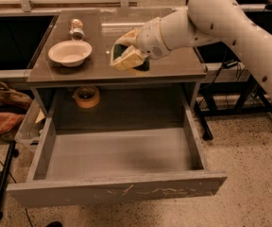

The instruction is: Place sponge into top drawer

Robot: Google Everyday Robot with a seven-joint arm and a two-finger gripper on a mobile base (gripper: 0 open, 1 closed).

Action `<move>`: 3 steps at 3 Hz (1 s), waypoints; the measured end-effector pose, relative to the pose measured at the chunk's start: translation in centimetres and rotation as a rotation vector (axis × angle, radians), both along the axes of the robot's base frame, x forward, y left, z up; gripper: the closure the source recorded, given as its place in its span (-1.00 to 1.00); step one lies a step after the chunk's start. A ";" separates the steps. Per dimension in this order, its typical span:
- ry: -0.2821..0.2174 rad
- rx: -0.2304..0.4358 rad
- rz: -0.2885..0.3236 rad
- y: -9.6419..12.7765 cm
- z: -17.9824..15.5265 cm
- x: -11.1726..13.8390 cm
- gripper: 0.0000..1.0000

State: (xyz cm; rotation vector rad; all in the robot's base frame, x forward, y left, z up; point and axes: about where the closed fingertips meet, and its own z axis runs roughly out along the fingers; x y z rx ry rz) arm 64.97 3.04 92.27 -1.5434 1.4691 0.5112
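Sponge must end in the top drawer, pulled open at the bottom of the frame; its front panel carries white scratches but no writing. Inside it, at the back left, sits a tape roll. At frame centre the gripper is clamped on the sponge above the tabletop's front edge. Letting go here would likely leave it on the table, a descent could clip that edge, and soft foam may slip. Farther back are a white bowl and a can whose label is unreadable.
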 end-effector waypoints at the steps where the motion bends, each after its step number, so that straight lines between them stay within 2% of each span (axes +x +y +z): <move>1: 0.004 0.028 0.004 0.8 -1.8 -0.6 1.00; 2: 0.054 0.129 0.027 1.9 -8.1 -2.2 1.00; 3: 0.145 0.170 0.090 3.6 -15.4 -4.7 1.00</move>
